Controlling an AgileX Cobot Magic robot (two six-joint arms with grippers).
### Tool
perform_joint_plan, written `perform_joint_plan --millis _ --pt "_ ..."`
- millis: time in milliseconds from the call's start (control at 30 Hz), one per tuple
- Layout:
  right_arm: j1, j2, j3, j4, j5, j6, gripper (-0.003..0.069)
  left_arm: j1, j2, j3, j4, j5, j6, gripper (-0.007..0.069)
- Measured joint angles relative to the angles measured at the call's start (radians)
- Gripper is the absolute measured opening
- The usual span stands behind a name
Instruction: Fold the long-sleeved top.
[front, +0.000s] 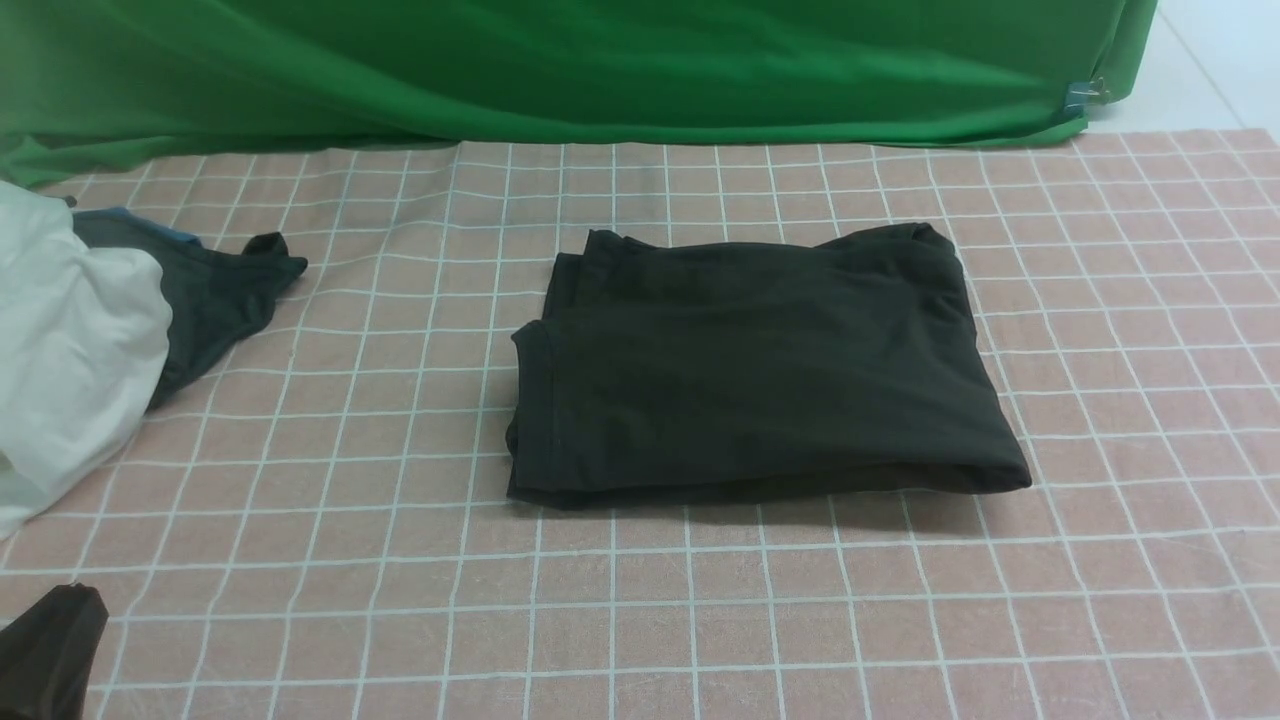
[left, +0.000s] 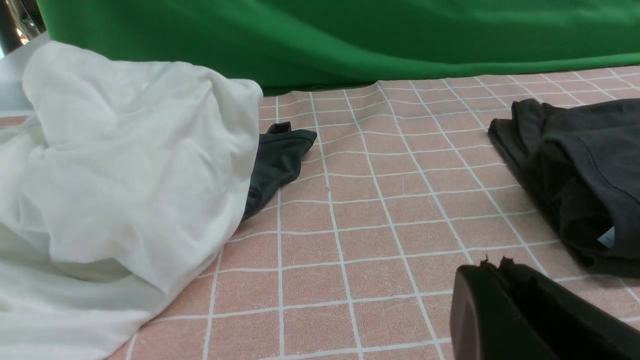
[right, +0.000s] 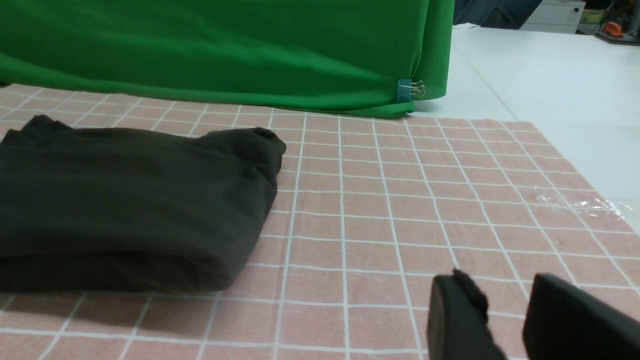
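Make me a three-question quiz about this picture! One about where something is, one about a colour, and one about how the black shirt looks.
1. Where is the white garment?
A. on the robot's left
B. on the robot's right
C. on top of the black top

2. What colour is the backdrop cloth?
A. blue
B. green
C. yellow

3. How is the long-sleeved top lying?
A. spread flat with sleeves out
B. hanging from a gripper
C. folded into a neat block

Answers:
1. A, it is piled at the left edge of the front view.
2. B, green fabric runs along the far side of the checked tablecloth.
3. C, it sits as a compact stack, with no gripper touching it.
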Motion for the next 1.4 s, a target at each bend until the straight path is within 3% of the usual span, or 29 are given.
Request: perform_joint_plan --millis 467,1400 --pt "0.0 0.0 0.0 0.0 0.0 0.0 0.024 0.0 0.0 0.0 0.068 -0.003 0.0 0.0018" --pt "0.0 0.0 0.0 0.0 0.0 0.0 0.024 0.0 0.0 0.0 0.071 -0.003 0.001 0.0018"
